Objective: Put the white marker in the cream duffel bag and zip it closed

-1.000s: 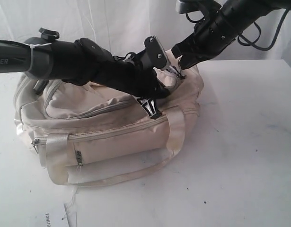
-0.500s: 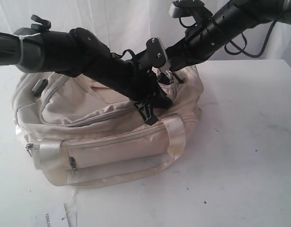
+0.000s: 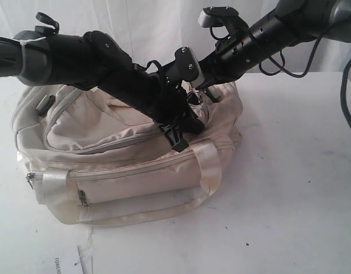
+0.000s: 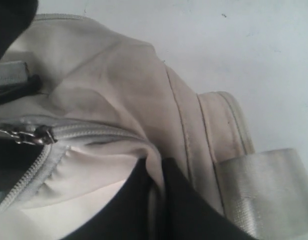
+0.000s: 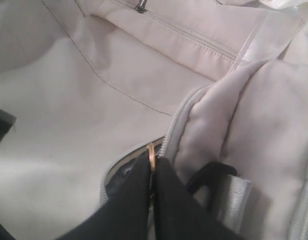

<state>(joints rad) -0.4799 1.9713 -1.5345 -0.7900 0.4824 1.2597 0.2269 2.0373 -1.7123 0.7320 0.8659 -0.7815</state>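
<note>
Right gripper (image 5: 152,167) pinches the zipper ring (image 5: 150,151) on the cream duffel bag (image 5: 68,100) (jaws clenched tight). Left gripper (image 4: 156,175) clamps bag fabric beside the zipper.

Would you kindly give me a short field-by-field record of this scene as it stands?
Surface: white table
Bag: cream duffel bag lying on it, main zipper partly open
Left: left claw closed, pinching bag fabric beside the zipper
Right: right claw closed on the zipper ring pull
Marker: white marker not visible in any view
</note>
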